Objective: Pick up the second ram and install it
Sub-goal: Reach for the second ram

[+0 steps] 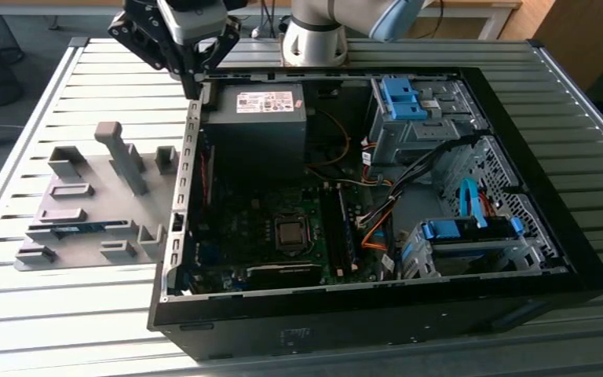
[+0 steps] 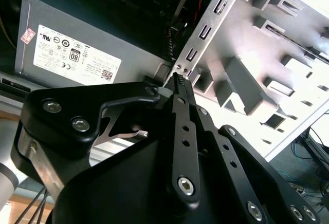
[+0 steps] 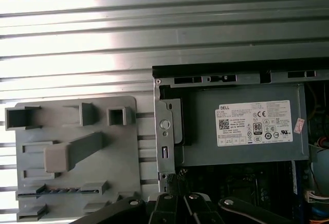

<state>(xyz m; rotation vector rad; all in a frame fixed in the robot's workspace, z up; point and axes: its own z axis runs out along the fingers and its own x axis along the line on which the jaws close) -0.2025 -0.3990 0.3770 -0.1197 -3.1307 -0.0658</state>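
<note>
The second ram is a thin blue-green stick lying in a slot of the grey fixture, on the table to the exterior view's left of the open computer case. The first wrist view shows the ram as a dark strip in the fixture. My gripper hangs above the case's back left corner, beside the power supply, well away from the ram. Its fingers are shut together with nothing between them. The gripper tips sit over the case's metal edge.
A tall grey post stands up from the fixture. Inside the case are the motherboard with its black memory slots, orange and blue cables and blue drive brackets. The slatted metal table surrounds everything.
</note>
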